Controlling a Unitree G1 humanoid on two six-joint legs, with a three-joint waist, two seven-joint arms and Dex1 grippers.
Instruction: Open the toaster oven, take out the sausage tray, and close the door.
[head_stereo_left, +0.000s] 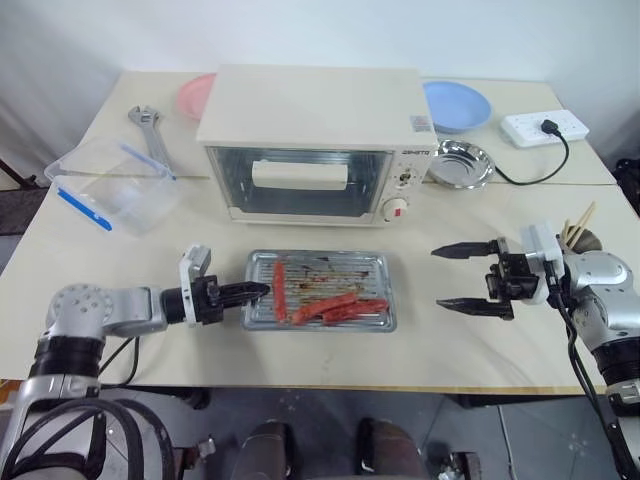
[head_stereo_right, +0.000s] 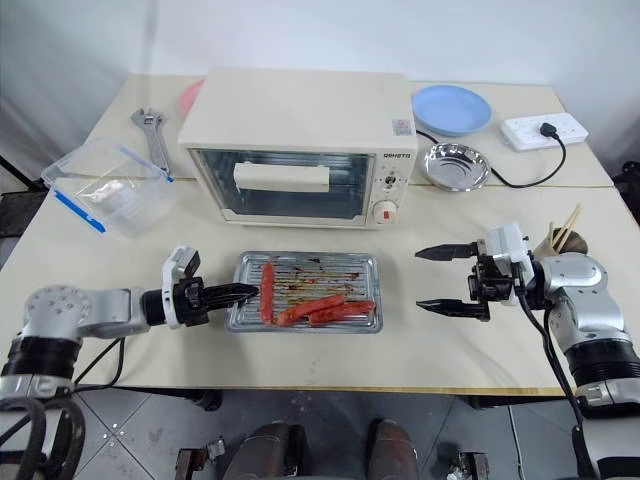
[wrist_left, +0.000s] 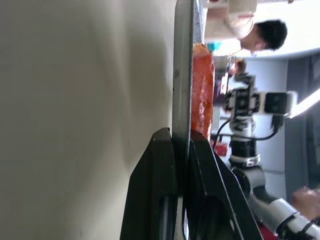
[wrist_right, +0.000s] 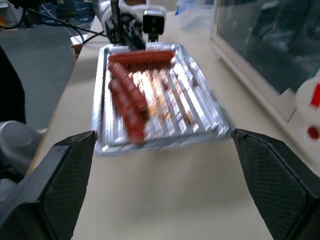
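So the sausage tray is already out, sitting flat on the bench close to the near edge, right in front of the toaster oven. Three red sausages lie on its wire rack. The left end effector is pinching the tray's left rim; the left wrist view has both fingers pressed onto the thin metal edge. The right end effector hovers off the tray's right side, clear of it, fingers spread wide and pointing in toward the tray.

Further back, the door looks shut against the oven front, cream bar handle across the glass. Hard to be sure it's fully latched from here though.

My read: the take-out step is basically finished, tray is parked. Next would be letting go of that rim and backing the left arm off without dragging the tray, then checking the door and pushing it closed if it's ajar.
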